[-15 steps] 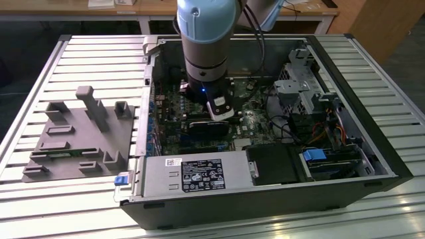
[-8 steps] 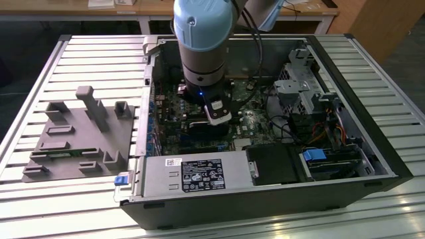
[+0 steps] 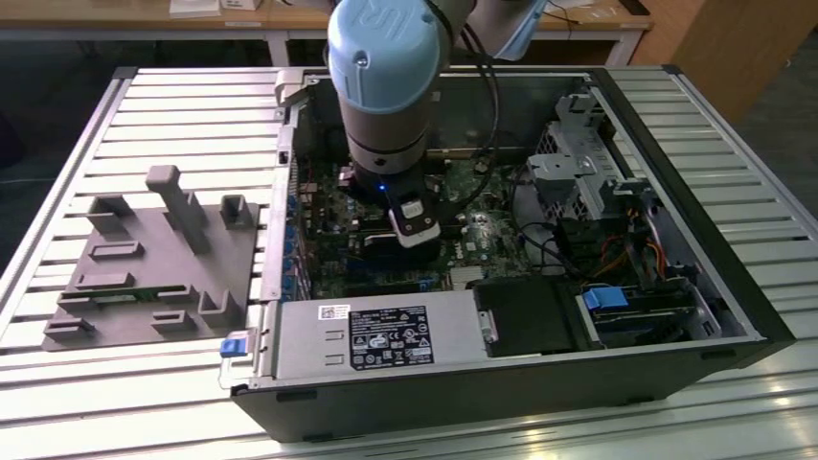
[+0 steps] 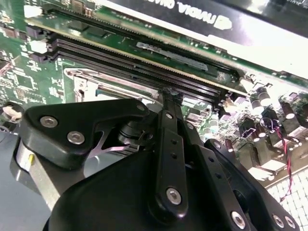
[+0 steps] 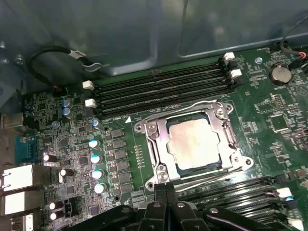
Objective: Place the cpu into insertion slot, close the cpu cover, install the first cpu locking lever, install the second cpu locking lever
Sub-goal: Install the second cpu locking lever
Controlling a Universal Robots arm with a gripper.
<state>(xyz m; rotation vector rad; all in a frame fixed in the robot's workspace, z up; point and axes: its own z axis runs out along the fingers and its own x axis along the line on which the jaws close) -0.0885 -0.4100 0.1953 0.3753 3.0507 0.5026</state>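
A: One big thing first: the open computer case [image 3: 537,316] lies on its side on the slatted table [image 3: 153,115], with a grey fixture block [image 3: 153,259] to the exterior view's left of it.

B: And the arm?

A: The arm [image 3: 383,86] reaches down at a slant into the case, above the green motherboard [image 5: 62,139].

B: What is the tool doing?

A: In the first wrist view the gripper [image 5: 166,188] has its two black fingers pressed together, closed with nothing visible between them. The tips sit right at the edge of the insertion slot [image 5: 192,142], at the thin wire lever [image 5: 211,179] running along that side.

B: Where is the chip?

A: The cpu [image 5: 196,144] lies flat in the insertion slot, its pale metal top showing through the window of the cpu cover [image 5: 161,144], which is folded down over it. A second wire lever [image 5: 187,107] runs along the far side, next to the long black memory slots [image 5: 159,86].

B: Are the levers hooked?

A: I cannot tell.
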